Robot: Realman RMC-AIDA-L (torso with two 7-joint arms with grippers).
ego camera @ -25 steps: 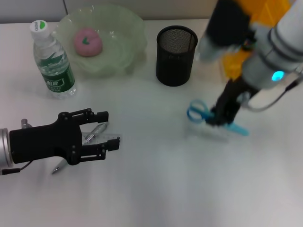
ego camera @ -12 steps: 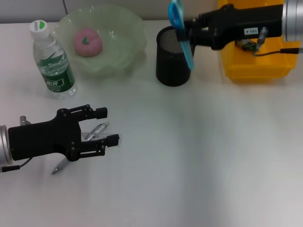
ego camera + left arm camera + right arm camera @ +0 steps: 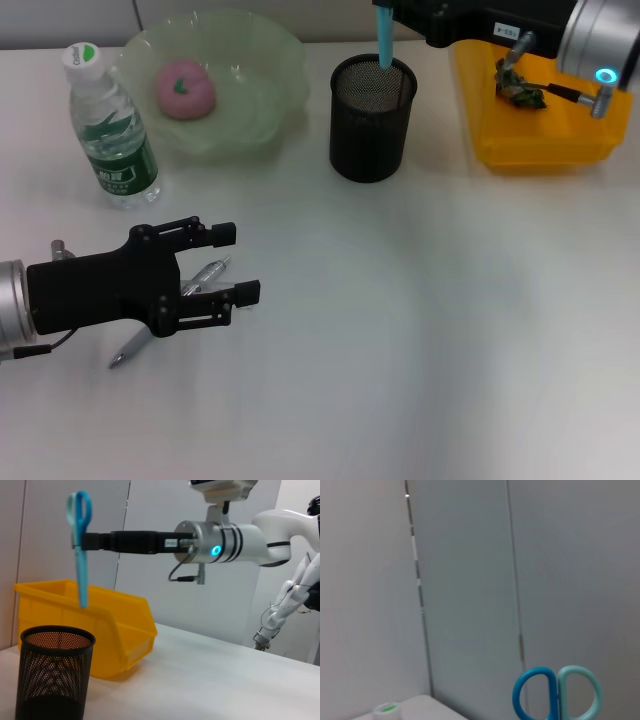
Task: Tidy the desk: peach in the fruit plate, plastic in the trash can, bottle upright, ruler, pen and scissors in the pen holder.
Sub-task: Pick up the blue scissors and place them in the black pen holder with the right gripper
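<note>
Head view: scissors (image 3: 384, 35) above pen holder (image 3: 372, 118), beside yellow bin (image 3: 540, 140).

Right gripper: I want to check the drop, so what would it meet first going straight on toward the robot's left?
Probably nothing: the right gripper, holding the scissors point-down over the pen holder, faces open air beyond them, though depth is unclear.

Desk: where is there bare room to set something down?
Bare desk runs wide in front of the holder and yellow bin, right of the left gripper. Crowded: bottle, plate, and pen under that gripper.
</note>
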